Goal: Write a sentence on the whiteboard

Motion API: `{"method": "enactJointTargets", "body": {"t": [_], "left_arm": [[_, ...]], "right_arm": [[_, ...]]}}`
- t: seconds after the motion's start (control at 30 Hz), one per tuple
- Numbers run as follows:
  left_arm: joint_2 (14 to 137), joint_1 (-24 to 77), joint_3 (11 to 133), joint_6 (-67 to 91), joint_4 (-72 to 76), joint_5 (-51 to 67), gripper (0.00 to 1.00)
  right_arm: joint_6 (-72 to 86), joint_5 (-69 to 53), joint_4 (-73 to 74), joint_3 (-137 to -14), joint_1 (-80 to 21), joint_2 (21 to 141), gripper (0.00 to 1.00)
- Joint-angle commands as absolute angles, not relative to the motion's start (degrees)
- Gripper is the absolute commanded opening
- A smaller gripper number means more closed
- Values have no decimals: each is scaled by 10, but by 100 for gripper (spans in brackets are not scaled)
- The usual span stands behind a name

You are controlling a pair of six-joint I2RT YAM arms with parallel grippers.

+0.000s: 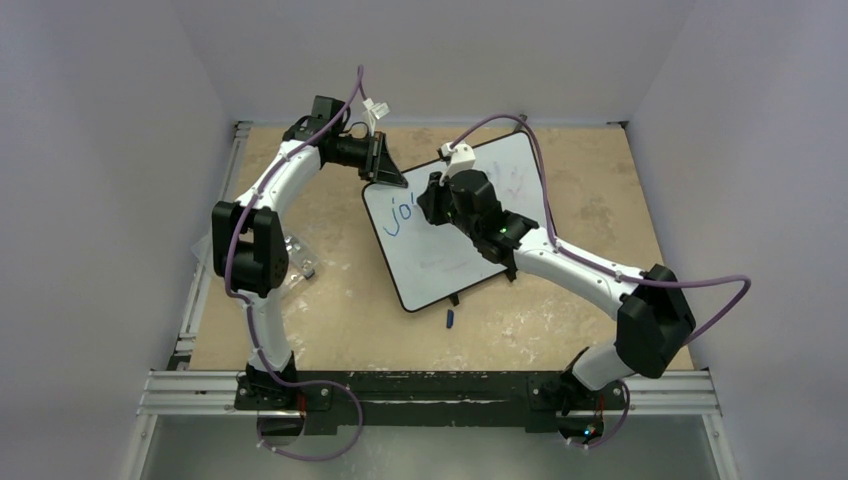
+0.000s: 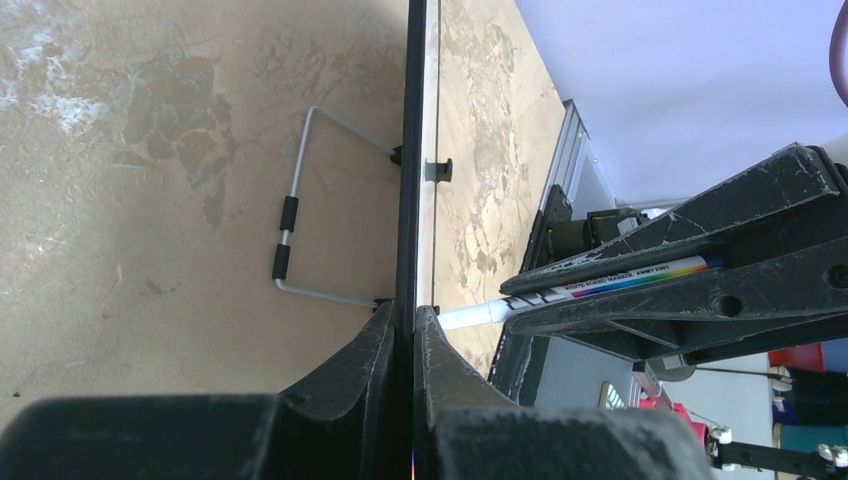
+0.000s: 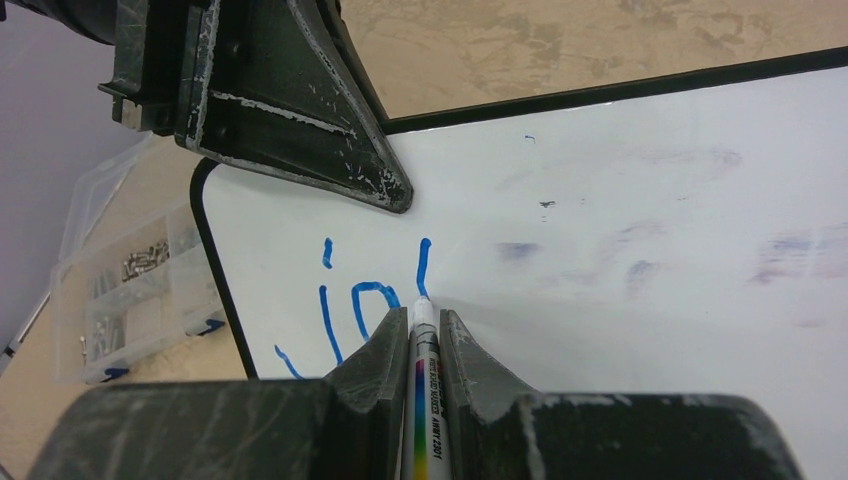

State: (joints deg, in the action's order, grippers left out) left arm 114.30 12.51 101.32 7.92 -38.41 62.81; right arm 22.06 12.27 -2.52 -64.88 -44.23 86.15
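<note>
- The desk (image 1: 330, 300) is a worn, mottled tan sheet between pale walls, and my two arms are bolted at its near edge.
- The whiteboard (image 1: 440, 270) sits about mid-desk, turned at an angle. One corner points to the far left and its long edge runs toward my right arm. Faint purplish smudges show on its right part.
- My left tool (image 2: 405, 320) reaches in from the far left with its jaws narrow. They are clamped on the thin black frame at the whiteboard's far-left corner, one finger on each face.
- My right tool (image 3: 415, 325) hangs over the board's upper middle, jaws narrow and pinched around a marker.
- A clear plastic organizer box (image 3: 130, 290) with small metal parts inside lies on the desk left of the board, apart from it.
- A grey wire stand (image 2: 290, 220) with two black sleeves joins the board's back at two black clips.
- The sentence (image 3: 357, 312) is blue and sits near the clamped corner. It reads "jo" plus one short upright stroke.
- The marker (image 3: 425, 400) is white with a rainbow stripe, and its tip touches the board at the foot of that stroke.
- A small dark-blue object (image 1: 450, 319) lies on the desk just beside the board's near edge.
</note>
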Motion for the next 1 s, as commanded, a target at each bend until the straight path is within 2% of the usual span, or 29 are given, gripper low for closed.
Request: {"method": "enactJointTargets", "body": {"t": [0.0, 0.97], "left_arm": [[1099, 134, 1021, 79, -374, 664, 0], [1100, 135, 1021, 80, -373, 665, 0]], "right_arm": [[223, 142, 14, -643, -440, 854, 0], [214, 123, 29, -736, -397, 901, 0]]}}
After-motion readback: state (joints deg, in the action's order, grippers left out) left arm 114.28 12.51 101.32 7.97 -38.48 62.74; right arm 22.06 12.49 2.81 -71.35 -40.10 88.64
